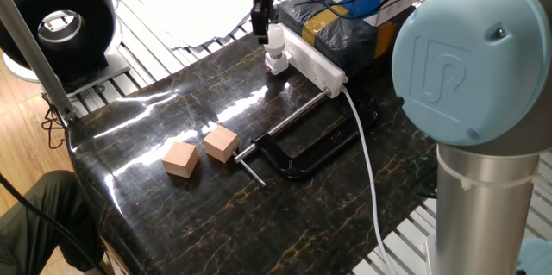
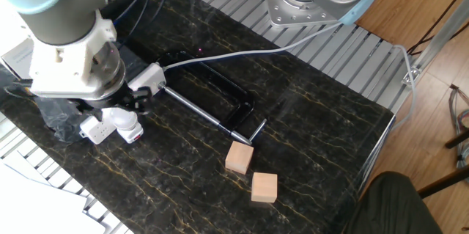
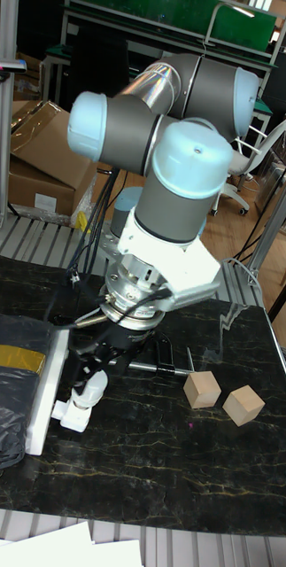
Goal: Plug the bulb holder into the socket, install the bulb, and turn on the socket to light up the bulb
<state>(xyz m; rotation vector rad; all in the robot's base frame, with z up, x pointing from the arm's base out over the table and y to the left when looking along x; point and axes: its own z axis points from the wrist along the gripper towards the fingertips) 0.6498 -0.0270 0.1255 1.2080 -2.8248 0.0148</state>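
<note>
On the dark marble table (image 1: 172, 215), reading one fixed view from left to right, we find two tan wooden cubes (image 1: 180, 159) side by side, then a black C-clamp (image 1: 297, 150) lying flat just beside them. Behind these, along the far edge, lies the socket (image 1: 315, 62) with its white cable (image 1: 369, 171) running toward the near right. At its left end sits the bulb holder (image 1: 276, 65), and the bulb (image 1: 274, 44) stands upright in it — we also see it in the other fixed view (image 2: 126, 121), tilted out from the strip. Directly above the bulb hangs the gripper (image 1: 262, 27); its fingers sit close to the globe, but we cannot tell whether they are spread or pinching it — no view settles that. In the tall fixed view the bulb (image 3: 93, 386) shows just under the gripper (image 3: 101, 363), with the socket (image 3: 45, 390) to its left.
</note>
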